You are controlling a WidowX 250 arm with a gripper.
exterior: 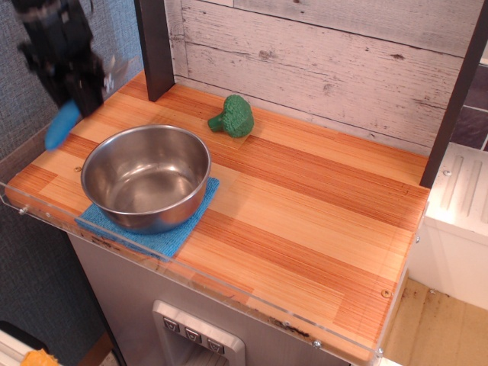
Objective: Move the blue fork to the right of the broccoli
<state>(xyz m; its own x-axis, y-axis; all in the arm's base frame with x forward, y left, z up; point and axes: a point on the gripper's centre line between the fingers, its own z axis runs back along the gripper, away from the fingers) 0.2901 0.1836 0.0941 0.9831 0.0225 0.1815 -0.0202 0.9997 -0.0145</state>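
The gripper (76, 95) is blurred at the far left, its jaws closed on the blue fork (62, 124), which hangs clear of the wooden counter (305, 213) with the handle slanting down and left — the tines are hidden in the blur. The fork looks light and rigid, its thick ribbed handle the sensible place to pinch. The broccoli (234, 116) sits well apart near the back wall, beyond the steel bowl (146, 177) on its blue cloth (164, 238) — bare wood lies to its right.
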